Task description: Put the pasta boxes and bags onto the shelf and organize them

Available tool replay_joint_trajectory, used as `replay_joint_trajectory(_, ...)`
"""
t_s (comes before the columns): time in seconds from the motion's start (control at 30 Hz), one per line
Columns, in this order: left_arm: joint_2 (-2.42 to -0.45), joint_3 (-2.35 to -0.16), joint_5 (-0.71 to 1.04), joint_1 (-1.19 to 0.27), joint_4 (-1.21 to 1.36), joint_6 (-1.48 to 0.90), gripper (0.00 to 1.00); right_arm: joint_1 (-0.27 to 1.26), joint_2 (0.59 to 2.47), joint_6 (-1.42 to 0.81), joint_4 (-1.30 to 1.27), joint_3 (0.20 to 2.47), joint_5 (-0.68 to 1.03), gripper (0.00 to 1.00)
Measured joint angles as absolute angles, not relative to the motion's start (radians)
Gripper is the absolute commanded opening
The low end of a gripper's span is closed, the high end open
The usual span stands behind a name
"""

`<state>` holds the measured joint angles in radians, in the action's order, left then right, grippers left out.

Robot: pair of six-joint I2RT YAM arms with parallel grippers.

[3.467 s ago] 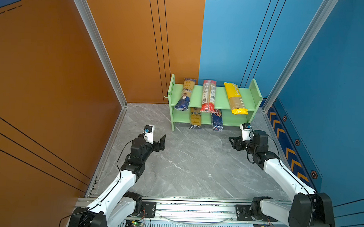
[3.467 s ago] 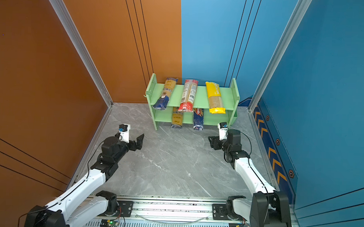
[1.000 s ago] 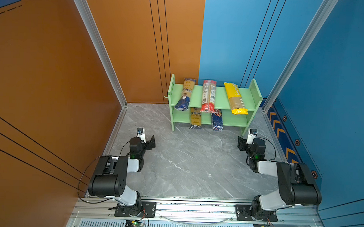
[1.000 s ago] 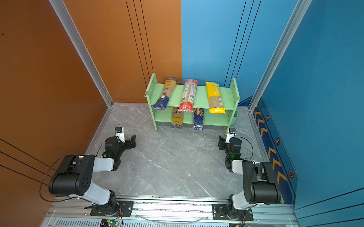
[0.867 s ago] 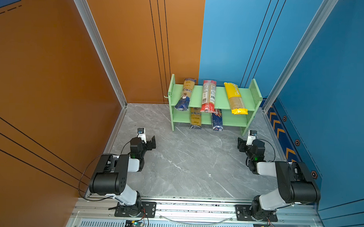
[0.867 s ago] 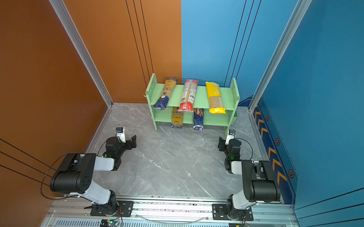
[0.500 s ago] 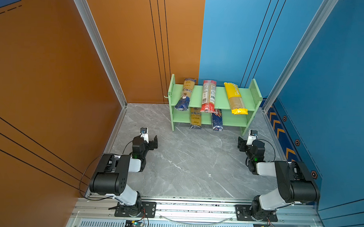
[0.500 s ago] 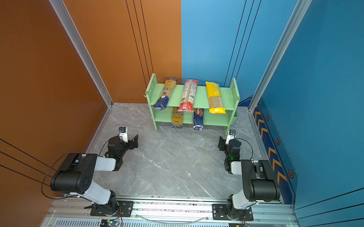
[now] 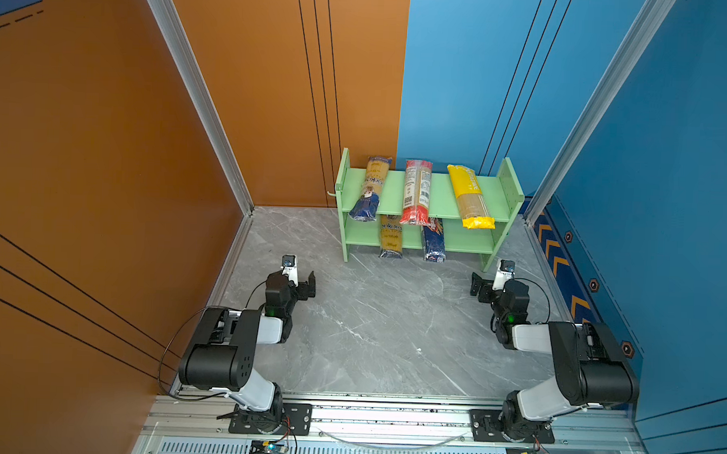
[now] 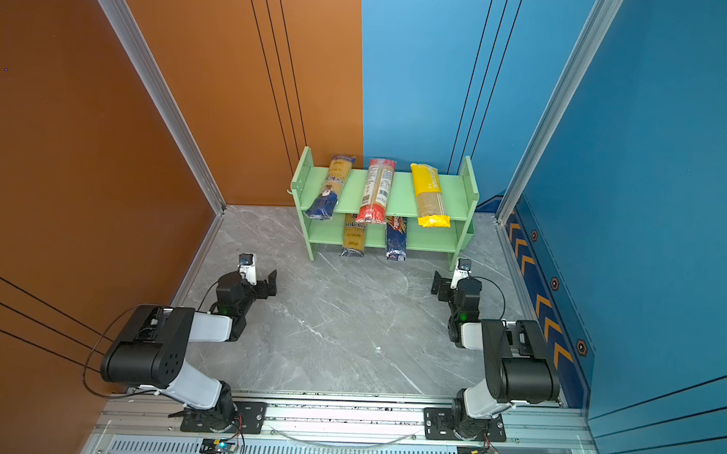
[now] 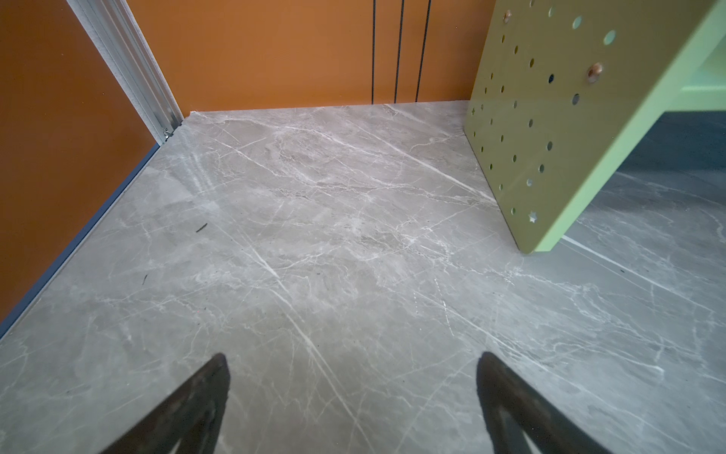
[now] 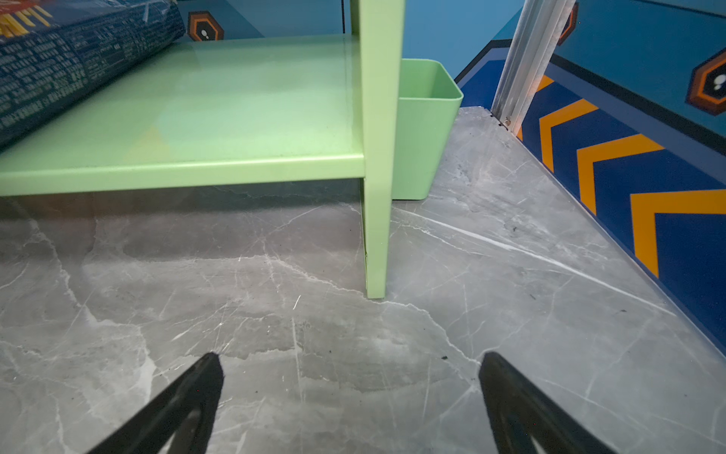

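A light-green two-tier shelf point(image 9: 440, 197), its side panels drilled with peg holes, stands at the back of the grey marble-look table point(image 9: 371, 320). Three long spaghetti packs lie front to back on its upper tier, spaced apart, near ends overhanging the edge: a blue-and-yellow "ankara" bag point(image 9: 369, 191) at left, slightly skewed; a red-ended clear bag point(image 9: 417, 192) in the middle; a yellow bag point(image 9: 469, 198) at right. On the lower tier lie a second "ankara" bag point(image 9: 390, 237) and, near it, a dark blue pack point(image 9: 433, 241), both jutting forward.
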<state>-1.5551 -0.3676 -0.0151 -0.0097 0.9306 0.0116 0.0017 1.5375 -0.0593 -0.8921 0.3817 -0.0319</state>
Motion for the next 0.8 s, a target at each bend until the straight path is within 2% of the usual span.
replay_joint_trajectory(0.8,-1.555,-0.368,-0.024,-0.010,0.930,0.012,0.98,0.014,1.538,-0.060,-0.894,0.382,-0.084,1.00)
